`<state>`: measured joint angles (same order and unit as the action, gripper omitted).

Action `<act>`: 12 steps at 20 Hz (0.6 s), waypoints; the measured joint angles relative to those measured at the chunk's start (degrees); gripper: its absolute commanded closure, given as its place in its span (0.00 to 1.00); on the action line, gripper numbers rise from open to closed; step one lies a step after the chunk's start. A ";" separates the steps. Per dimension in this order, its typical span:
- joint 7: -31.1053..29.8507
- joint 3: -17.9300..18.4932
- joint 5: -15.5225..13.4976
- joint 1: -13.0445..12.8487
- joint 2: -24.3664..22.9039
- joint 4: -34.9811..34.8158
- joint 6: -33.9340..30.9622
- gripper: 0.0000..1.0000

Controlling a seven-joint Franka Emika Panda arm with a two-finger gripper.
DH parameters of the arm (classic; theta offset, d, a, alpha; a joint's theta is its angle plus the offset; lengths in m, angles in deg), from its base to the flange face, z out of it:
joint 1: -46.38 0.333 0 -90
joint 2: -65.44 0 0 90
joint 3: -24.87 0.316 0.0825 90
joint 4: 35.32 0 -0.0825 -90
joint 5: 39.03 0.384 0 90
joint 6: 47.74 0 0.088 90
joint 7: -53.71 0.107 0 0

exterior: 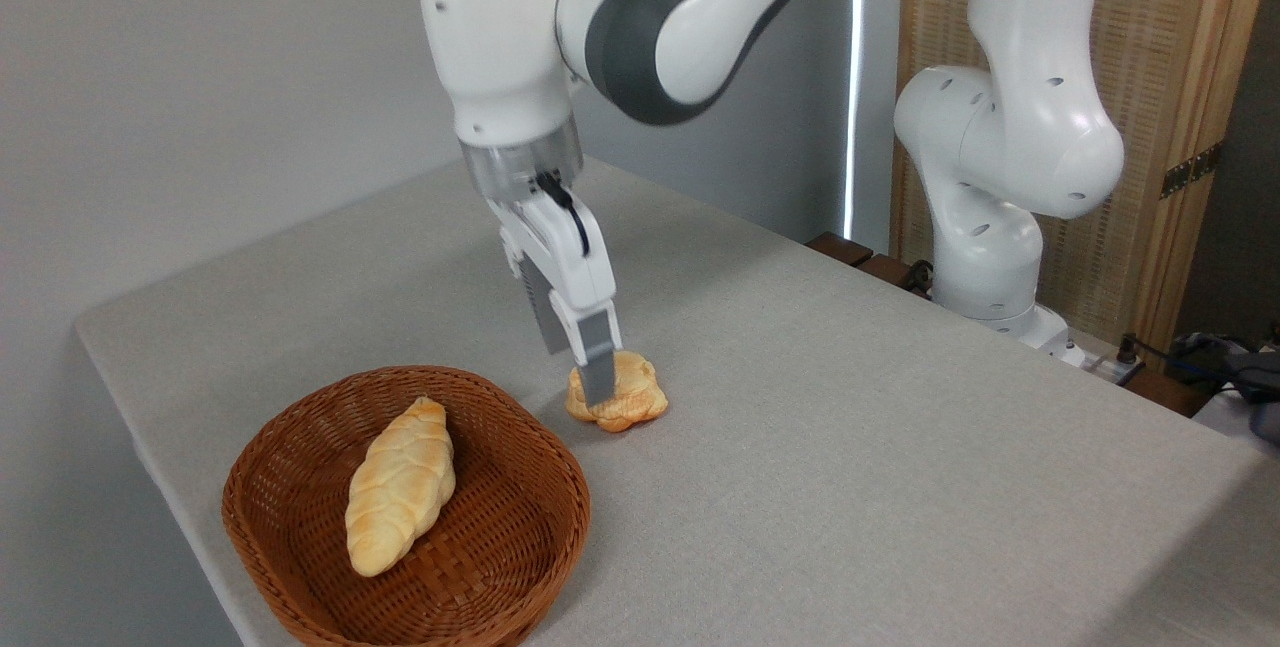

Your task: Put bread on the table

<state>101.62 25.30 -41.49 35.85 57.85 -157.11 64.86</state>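
Spreading across most of what we see is the large rectangular table [850, 447] with its light grey cloth-like surface and rounded corners. Above it we see the white and dark grey robot arm [660, 17] arching in from its base at the right rear, its wrist pointing down toward the near left part of the tabletop. Next in size is the brown woven wicker basket [300, 547], oval and shallow, sitting near the front left edge; inside it lies the long braided golden loaf [400, 487], set at a slant on the basket floor. Just beside the basket's right rim, apart from it, the small squat golden-tan bun [630, 397] rests directly on the grey cloth. Smallest of all is the two-finger gripper [597, 389] with its white body and grey fingers [596, 357], lowered onto the bun: we see the nearer finger crossing the bun's front face, but the pincer is open and does not grip the bread.
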 measured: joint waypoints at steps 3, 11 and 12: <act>-0.88 0.13 -0.01 0.19 -0.41 3.16 0.01 0.00; -1.10 1.26 -0.01 1.25 -0.49 9.15 0.01 0.00; -1.10 1.68 -0.01 1.38 -0.40 9.79 0.01 0.00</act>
<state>100.52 26.98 -41.50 37.22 57.45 -147.32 64.87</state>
